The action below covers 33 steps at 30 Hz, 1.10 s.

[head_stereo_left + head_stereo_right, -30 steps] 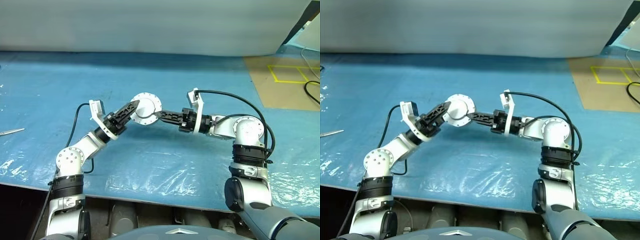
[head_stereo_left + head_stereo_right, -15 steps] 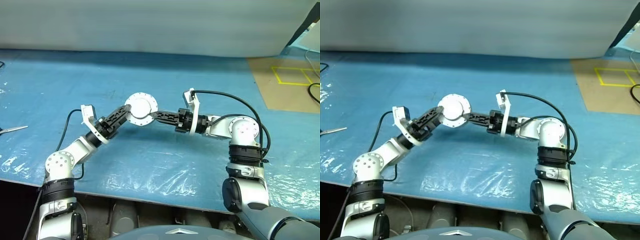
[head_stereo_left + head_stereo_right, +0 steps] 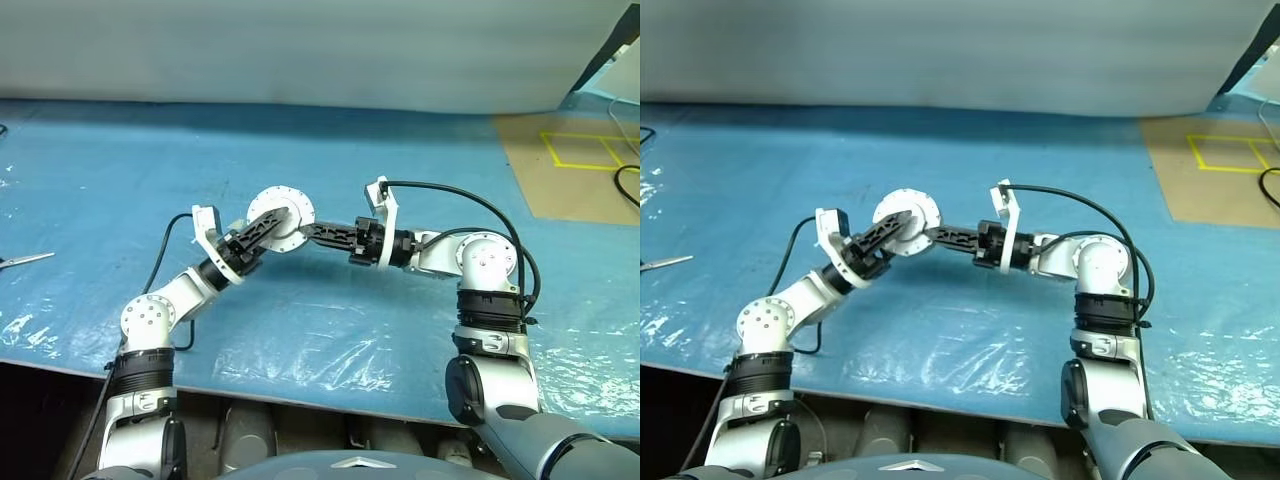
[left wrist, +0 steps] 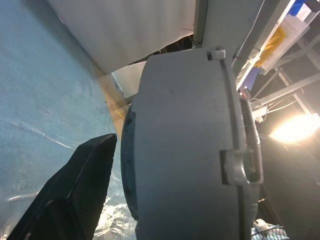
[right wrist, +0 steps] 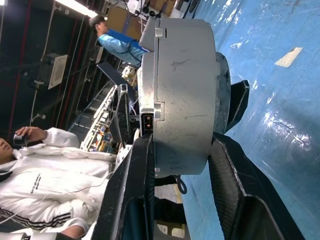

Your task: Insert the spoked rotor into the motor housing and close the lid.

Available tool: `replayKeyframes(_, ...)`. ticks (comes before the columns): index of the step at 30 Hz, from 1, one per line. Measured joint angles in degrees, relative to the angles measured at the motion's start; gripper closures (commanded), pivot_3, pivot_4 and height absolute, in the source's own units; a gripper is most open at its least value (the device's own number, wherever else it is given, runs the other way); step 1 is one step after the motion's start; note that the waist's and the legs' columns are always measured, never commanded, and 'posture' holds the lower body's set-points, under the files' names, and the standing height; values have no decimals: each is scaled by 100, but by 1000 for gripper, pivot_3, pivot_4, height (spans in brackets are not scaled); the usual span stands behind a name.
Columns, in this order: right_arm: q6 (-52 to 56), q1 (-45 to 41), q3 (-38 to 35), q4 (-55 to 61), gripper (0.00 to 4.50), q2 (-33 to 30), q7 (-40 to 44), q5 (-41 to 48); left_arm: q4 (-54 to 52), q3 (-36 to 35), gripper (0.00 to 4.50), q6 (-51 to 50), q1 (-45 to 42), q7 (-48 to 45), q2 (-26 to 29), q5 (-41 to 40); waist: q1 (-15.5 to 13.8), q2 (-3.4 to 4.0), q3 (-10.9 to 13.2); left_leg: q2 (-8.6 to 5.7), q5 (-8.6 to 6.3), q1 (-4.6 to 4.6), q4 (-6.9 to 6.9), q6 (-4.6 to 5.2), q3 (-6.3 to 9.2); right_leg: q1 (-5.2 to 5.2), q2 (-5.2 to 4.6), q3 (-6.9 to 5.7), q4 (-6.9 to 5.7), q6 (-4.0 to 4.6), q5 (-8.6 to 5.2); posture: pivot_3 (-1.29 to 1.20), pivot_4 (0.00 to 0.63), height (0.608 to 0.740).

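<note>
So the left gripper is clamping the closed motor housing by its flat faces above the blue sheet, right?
No, the right gripper clamps the motor housing by its flat faces above the blue sheet; the right wrist view shows it.

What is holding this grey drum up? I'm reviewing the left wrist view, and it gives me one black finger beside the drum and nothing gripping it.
Observer: The right gripper holds it. Its two fingers clamp the motor housing across its flat faces.
Operator: Is the housing resting on the table?
Observer: No. In the head views it is held up off the blue sheet, between the two arms.
Operator: Which way does its flanged face point?
Observer: Up towards the head camera, with the left gripper lying across that face.
</note>
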<state>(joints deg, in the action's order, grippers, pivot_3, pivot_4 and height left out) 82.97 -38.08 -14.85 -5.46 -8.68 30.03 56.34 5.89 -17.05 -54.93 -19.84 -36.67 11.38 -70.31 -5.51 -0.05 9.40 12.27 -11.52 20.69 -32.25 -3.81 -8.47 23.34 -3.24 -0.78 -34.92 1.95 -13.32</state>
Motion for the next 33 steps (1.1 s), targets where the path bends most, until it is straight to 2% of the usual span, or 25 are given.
replayKeyframes(2, -2, 0, 16, 0, 3351, 0, -1, 0, 4, -18, 861, 15, -7, -1, -9, 0, -1, 0, 0, 0, 0, 0, 0, 0, 0, 0, 0, 0, 0, 0, 0, 0, 150, 740)
replayKeyframes(5, -2, 3, 8, -33, 3351, 7, 16, 9, 27, -48, 1827, 13, -20, -5, -14, -26, -1, 0, 0, 0, 0, 1, -1, 0, 0, 1, 0, 0, 0, 0, 0, 0, 150, 740)
replayKeyframes(20, -241, 41, 59, 25, 3351, -64, 151, -9, -51, -62, 1902, 151, -87, 175, -270, -21, -1, 0, 0, 1, 0, 2, -2, 0, 1, 0, 0, -1, -1, 0, 0, 0, 150, 740)
replayKeyframes(26, -488, 99, 209, 148, 1445, -97, 117, -137, -104, -57, 1902, 245, -207, 463, -265, 128, 3, 0, 0, 0, 0, 2, -5, 0, 1, 0, 0, -1, -1, -1, 1, 0, 150, 740)
replayKeyframes(33, -285, 49, 97, -102, 1404, 23, 0, -94, 96, -139, 2012, 314, -350, 539, -250, 229, 2, 0, 0, 0, 0, 5, -6, 0, 2, 1, 0, -2, -1, -1, 1, 0, 150, 740)
